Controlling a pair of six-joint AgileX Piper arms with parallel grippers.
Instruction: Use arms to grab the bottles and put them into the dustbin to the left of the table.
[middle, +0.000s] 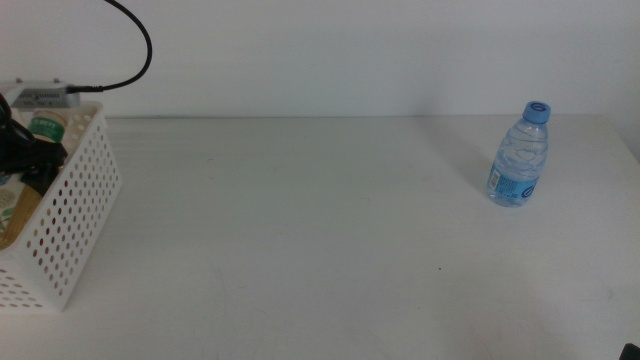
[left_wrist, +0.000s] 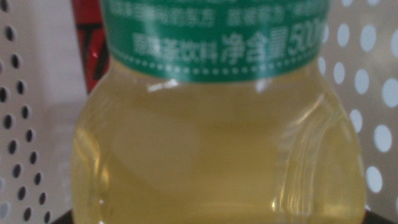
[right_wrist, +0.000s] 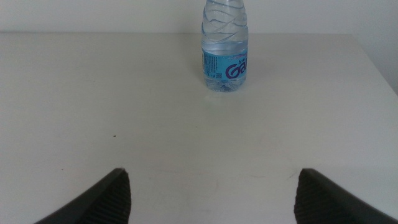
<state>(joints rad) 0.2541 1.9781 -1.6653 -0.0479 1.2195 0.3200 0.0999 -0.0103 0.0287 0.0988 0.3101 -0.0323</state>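
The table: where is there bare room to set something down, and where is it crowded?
The white table lies bare from the dustbin at its left edge across to the water bottle near the far right, and in front of that bottle, where the right claw waits open. The dustbin is crowded: the left claw, the yellow-drink bottle and a red can.

you see a clear water bottle (middle: 521, 157) with blue cap and blue label, a yellow-drink bottle (left_wrist: 217, 149) with green band, white hole-dotted dustbin (middle: 75, 205), white bench (middle: 300, 220).
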